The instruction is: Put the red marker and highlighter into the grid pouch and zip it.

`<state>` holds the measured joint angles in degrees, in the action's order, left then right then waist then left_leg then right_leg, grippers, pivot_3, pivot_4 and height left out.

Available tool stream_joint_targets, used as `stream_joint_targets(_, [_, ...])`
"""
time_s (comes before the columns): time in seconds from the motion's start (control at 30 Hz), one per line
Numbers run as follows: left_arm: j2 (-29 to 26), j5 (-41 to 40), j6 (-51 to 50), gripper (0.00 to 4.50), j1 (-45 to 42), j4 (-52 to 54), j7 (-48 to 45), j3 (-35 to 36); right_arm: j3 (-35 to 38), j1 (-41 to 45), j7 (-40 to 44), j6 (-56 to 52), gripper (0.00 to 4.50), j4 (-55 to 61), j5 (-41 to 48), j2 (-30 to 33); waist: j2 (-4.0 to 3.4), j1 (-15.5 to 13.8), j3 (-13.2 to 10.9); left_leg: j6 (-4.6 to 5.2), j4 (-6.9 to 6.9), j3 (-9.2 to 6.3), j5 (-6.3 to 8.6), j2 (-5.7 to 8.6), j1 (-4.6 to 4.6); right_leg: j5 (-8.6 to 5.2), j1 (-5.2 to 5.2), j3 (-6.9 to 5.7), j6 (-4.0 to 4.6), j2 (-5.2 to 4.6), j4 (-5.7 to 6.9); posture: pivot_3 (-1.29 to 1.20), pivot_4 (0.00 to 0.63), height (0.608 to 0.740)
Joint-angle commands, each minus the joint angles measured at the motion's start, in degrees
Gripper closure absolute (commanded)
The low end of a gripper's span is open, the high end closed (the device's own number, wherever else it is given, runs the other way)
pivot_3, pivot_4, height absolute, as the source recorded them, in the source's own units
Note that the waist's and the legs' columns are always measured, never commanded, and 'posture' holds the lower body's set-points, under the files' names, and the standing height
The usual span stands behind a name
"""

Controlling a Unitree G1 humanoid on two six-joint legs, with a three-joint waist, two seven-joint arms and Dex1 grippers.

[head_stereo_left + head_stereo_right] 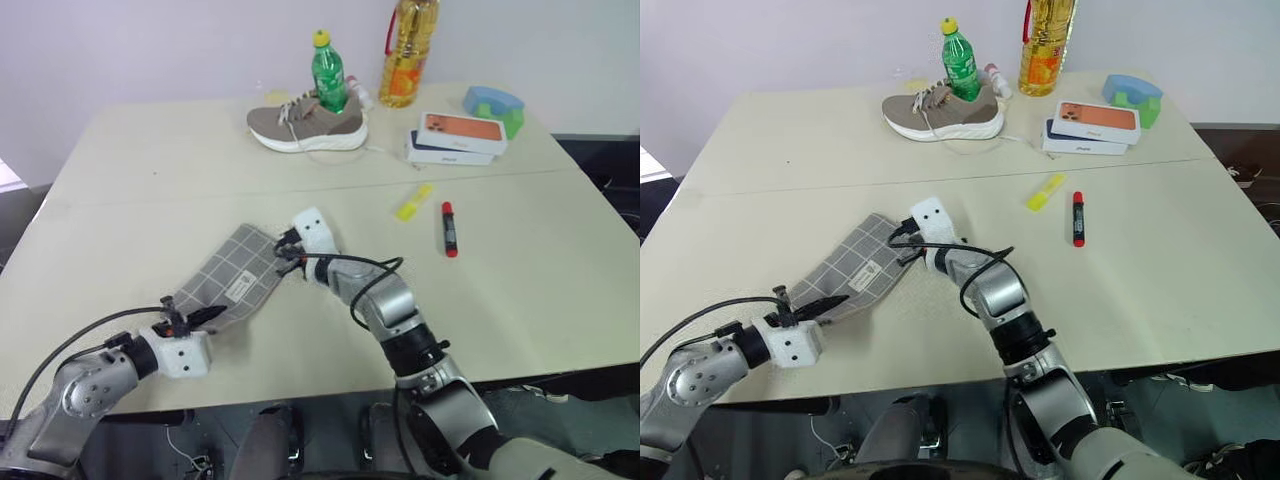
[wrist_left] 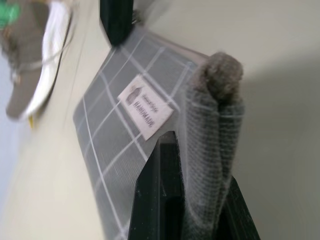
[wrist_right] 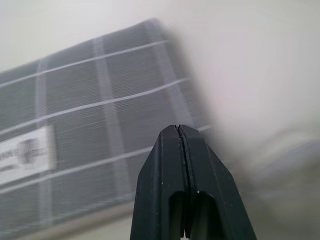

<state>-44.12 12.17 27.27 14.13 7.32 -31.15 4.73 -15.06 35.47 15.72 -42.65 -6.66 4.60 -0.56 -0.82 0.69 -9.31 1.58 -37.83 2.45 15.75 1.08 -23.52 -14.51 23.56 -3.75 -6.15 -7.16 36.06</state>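
— While our left pincer (image 1: 210, 315) is clamped on the near end of the grid pouch (image 1: 235, 275), bunching the fabric between its fingers, where do we have the right one?

— Our right pincer (image 1: 288, 245) sits at the pouch's far end with its fingers pressed together, nothing visible between them; we cannot tell whether the tips touch the fabric.

— And the pouch itself?

— We see it lying slantwise on the desk (image 1: 150, 170), near the front edge, its white label (image 2: 146, 106) facing up.

— The pens?

— Both lie well apart from the pouch, off to our right: the highlighter (image 1: 414, 201) and, just beside it, the red marker (image 1: 449, 229).

— Farther out?

— We see a shoe (image 1: 305, 128), a green bottle (image 1: 328, 75), an oil bottle (image 1: 408, 50) and stacked boxes (image 1: 456, 138) along the desk's back.
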Motion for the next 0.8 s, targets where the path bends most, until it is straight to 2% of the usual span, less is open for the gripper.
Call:
stream_joint_targets(0.03, [1.4,-7.8,-2.8,4.49,-2.4,1.7,-1.3,1.7,3.6,-0.3,5.2,2.3,4.25,11.9,1.5,7.0,0.01,-0.2,-0.1,0.02,0.00,0.00,-0.01,0.00,-0.05,0.00,0.02,0.00,0.00,0.00,-0.04,0.00,0.150,0.740])
stream_joint_targets(0.1, [2.7,-10.0,-1.9,4.50,-5.7,1.8,-1.8,0.6,5.1,-2.5,8.9,0.7,3.65,17.5,1.9,14.6,0.04,-0.3,-0.1,0.05,-0.02,0.00,-0.02,0.03,-0.30,0.01,0.19,-0.02,-0.01,-0.02,-0.06,0.00,0.150,0.740])
stream_joint_targets(0.2, [4.2,-11.2,-2.8,4.50,-9.4,1.7,-3.1,-1.3,7.2,-4.7,11.0,-1.6,2.15,21.6,3.3,19.9,0.11,0.1,0.0,0.08,-0.07,0.00,-0.02,0.03,-0.70,0.01,0.28,-0.09,-0.02,0.00,-0.07,0.00,0.150,0.740])
stream_joint_targets(0.3, [5.4,-11.4,-2.7,4.50,-12.4,1.1,-4.4,-3.4,6.2,-6.5,14.4,-2.2,0.52,25.4,3.6,24.6,0.13,0.6,0.0,0.10,-0.07,0.17,-0.04,-0.03,-0.75,0.02,0.38,-0.17,-0.03,0.09,-0.05,0.00,0.150,0.740])
stream_joint_targets(0.5, [7.9,-13.5,-1.3,4.50,-17.2,-0.8,-7.2,-6.9,6.4,-6.3,13.5,-4.3,0.52,25.5,3.5,24.9,0.30,0.1,-0.1,0.11,-0.20,0.28,-0.05,-0.20,-0.75,0.02,0.40,-0.23,-0.05,0.35,0.05,0.00,0.150,0.740])
stream_joint_targets(0.73, [9.0,-15.0,-0.3,4.50,-19.3,-1.8,-9.6,-8.3,8.8,-5.0,9.5,-8.4,0.52,22.4,5.1,19.7,0.34,0.0,-0.2,0.11,-0.26,0.28,-0.06,-0.19,-0.76,0.03,0.36,-0.23,-0.05,0.34,0.05,0.00,0.150,0.740])
stream_joint_targets(0.77, [9.0,-14.9,-0.1,4.50,-19.3,-1.9,-9.7,-8.4,9.0,-4.9,9.2,-8.4,0.89,22.3,5.3,19.3,0.34,0.0,-0.2,0.11,-0.26,0.27,-0.06,-0.18,-0.76,0.03,0.36,-0.23,-0.05,0.34,0.05,0.00,0.150,0.740])
stream_joint_targets(0.8, [9.0,-14.9,0.1,4.50,-19.3,-2.0,-9.9,-8.4,9.2,-4.8,8.9,-8.4,1.06,22.3,5.6,19.0,0.34,0.0,-0.2,0.11,-0.26,0.28,-0.06,-0.18,-0.76,0.02,0.36,-0.23,-0.05,0.34,0.05,0.00,0.150,0.740])
